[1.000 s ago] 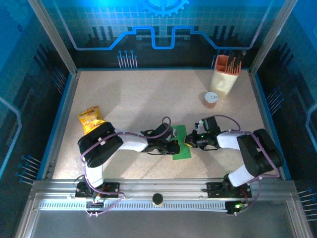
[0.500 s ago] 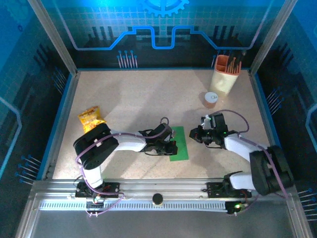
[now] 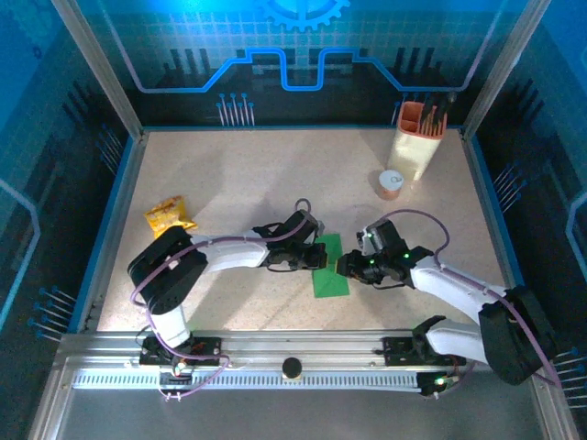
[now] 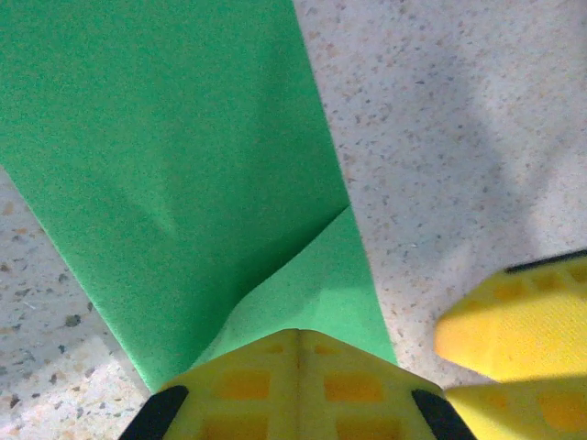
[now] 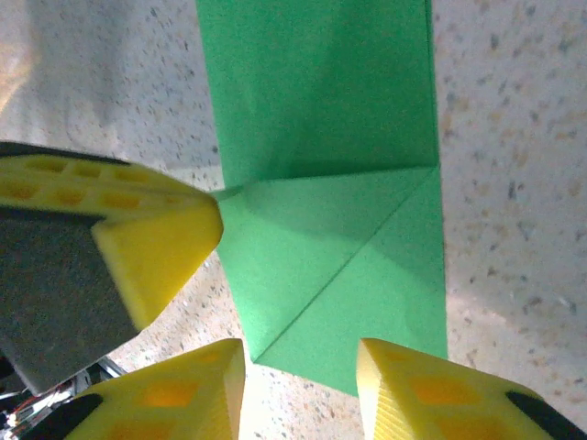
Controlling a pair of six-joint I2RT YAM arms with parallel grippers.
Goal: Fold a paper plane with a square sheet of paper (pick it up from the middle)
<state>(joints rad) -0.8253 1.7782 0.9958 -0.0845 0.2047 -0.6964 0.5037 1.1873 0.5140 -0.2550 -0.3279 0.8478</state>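
Beige tabletop, blue-lit walls; green paper between closed left end effector and parted right end effector.

The left arm and right arm pair white tubular links with bulky black joint housings, and lilac cables loop loosely along them. Small green lights glow on the right wrist. The left pincer and right pincer carry chunky yellow fingers moulded with a waffle grid of square recesses.

Right pincer back at the green sheet, at its right edge, jaws now apart.
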